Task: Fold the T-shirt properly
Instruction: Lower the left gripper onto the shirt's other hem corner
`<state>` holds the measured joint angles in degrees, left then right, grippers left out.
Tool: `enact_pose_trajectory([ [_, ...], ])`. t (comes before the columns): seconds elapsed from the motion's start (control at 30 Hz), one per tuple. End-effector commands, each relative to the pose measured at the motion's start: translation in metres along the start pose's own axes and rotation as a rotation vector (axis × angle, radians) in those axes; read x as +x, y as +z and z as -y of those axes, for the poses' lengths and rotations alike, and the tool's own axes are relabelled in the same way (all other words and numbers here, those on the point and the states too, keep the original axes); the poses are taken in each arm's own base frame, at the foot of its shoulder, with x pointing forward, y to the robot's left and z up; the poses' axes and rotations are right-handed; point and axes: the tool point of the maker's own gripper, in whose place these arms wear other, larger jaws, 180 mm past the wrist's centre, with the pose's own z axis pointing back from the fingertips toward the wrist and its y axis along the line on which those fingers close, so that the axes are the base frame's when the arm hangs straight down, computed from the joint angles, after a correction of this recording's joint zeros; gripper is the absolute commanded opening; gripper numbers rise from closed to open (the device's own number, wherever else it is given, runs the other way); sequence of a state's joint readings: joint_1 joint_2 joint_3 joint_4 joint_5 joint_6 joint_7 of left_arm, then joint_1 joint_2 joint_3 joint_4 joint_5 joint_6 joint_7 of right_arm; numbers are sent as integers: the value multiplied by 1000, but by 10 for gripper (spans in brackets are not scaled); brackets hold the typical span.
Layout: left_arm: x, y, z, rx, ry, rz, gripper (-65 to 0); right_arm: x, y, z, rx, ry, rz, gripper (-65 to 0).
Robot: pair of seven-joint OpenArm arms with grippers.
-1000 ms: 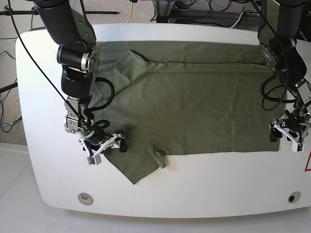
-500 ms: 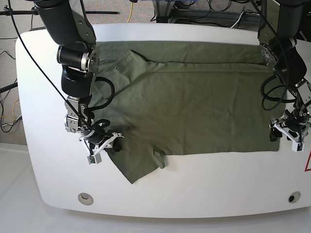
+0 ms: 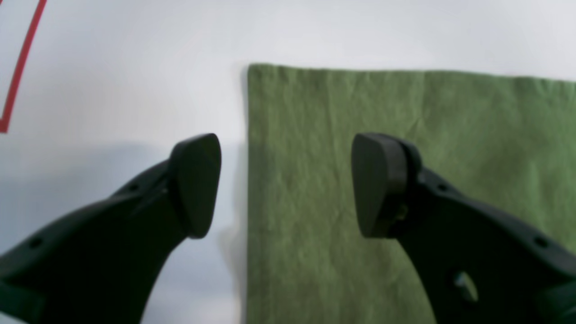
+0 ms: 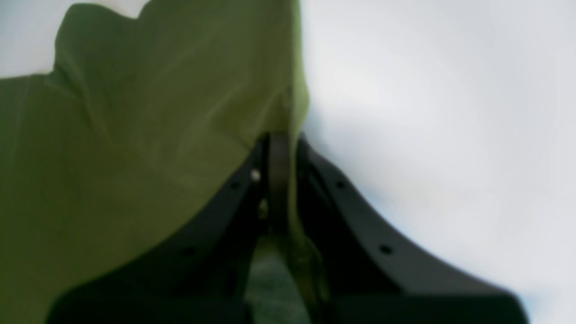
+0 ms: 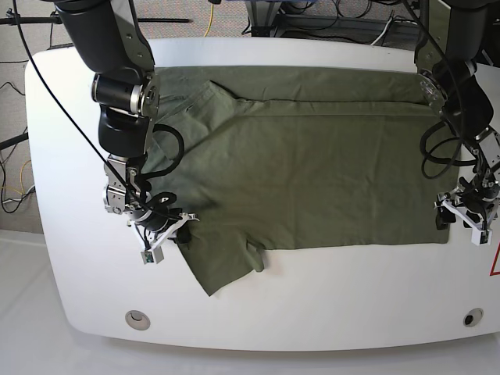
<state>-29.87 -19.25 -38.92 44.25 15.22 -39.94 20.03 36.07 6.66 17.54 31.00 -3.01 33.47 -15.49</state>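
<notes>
The T-shirt (image 5: 312,164) is being shown spread across most of the white table (image 5: 328,305) in the base view, its olive-green cloth lying flat from the far edge toward the near side, with one sleeve (image 5: 219,269) pointing toward the near left edge. The right gripper (image 5: 173,233) is being held at the sleeve's outer border on that view's left; its fingers are being pressed together on a fold of the cloth. In the right wrist view this pinch is confirmed — the dark fingers (image 4: 279,180) are meeting with a thin strip of the T-shirt (image 4: 135,135) caught between them, though the picture is blurred and the lower part of the fingers is being cut off by the frame.

The left gripper (image 5: 467,219) is being held at the near right corner of the garment in the base view, where its small size makes the jaws hard to read. In the left wrist view the left gripper (image 3: 285,184) is being seen with its two pads (image 3: 195,184) standing wide apart and holding nothing — one pad is over bare table (image 3: 112,90), the other over the T-shirt (image 3: 405,157), and the cloth's straight edge is running between them. A red line (image 3: 20,67) is being partly cut off at the upper left corner of that view.

The neck of the garment is not being made out clearly in any view.
</notes>
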Motion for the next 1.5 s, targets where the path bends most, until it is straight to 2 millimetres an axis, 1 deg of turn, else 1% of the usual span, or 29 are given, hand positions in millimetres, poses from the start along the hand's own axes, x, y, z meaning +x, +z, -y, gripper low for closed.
enact_pose_trajectory([
  [0.0, 31, 7, -14, 35, -6, 79, -214, 28, 2, 1, 7, 14, 62, -650],
  [0.13, 30, 9, -21, 61, 12, 81, -214, 26, 2, 1, 6, 13, 56, -650],
  [0.2, 29, 10, -31, 87, 68, 90, -212, 24, 2, 3, -2, 16, 48, -650],
  [0.4, 22, 9, -40, 94, 143, 96, -219, 22, 2, 4, -5, 18, 43, -650],
  [0.53, 16, 4, -38, 77, 168, 91, -220, 19, 2, 3, -5, 15, 38, -650],
  [0.6, 19, 1, -36, 75, 158, 94, -220, 19, 2, 3, -3, 20, 34, -650],
  [0.87, 15, -9, -27, 49, 172, 81, -223, 19, 2, 3, -6, 21, 34, -650],
  [0.93, 12, -15, -18, 24, 181, 74, -222, 20, 2, 2, 1, 25, 39, -650],
  [1.13, 14, -21, -11, 12, 193, 82, -223, 22, 2, 3, 0, 28, 42, -650],
  [1.33, 18, -26, -6, 1, 194, 84, -226, 17, 2, 2, 0, 26, 30, -650],
  [1.47, 20, -28, -4, -6, 186, 86, -226, 18, 2, 2, 0, 27, 32, -650],
])
